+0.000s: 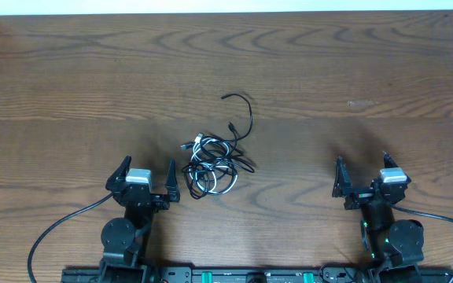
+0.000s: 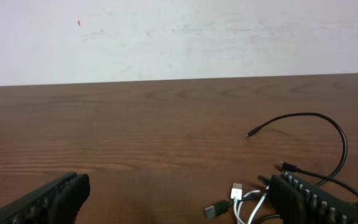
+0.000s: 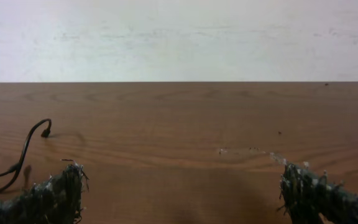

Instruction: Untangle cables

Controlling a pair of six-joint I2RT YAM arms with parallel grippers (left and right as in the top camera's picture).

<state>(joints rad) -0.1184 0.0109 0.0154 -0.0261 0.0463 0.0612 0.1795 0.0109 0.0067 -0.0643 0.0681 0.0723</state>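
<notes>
A tangle of cables [image 1: 213,161] lies on the wooden table between the arms, nearer the left one: a short white cable [image 1: 208,174] coiled among thin black ones. One black cable [image 1: 247,112] curls away toward the far side. My left gripper [image 1: 145,177] is open and empty just left of the tangle. In the left wrist view the white plug [image 2: 237,190] and a black cable [image 2: 328,124] show beside the right finger. My right gripper [image 1: 362,177] is open and empty, well right of the tangle. A black cable end [image 3: 35,137] shows at the far left of the right wrist view.
Thicker black cords [image 1: 53,228] run from the grippers' wrists toward the near edge. The wooden table [image 1: 352,71] stretches to a white wall at the back.
</notes>
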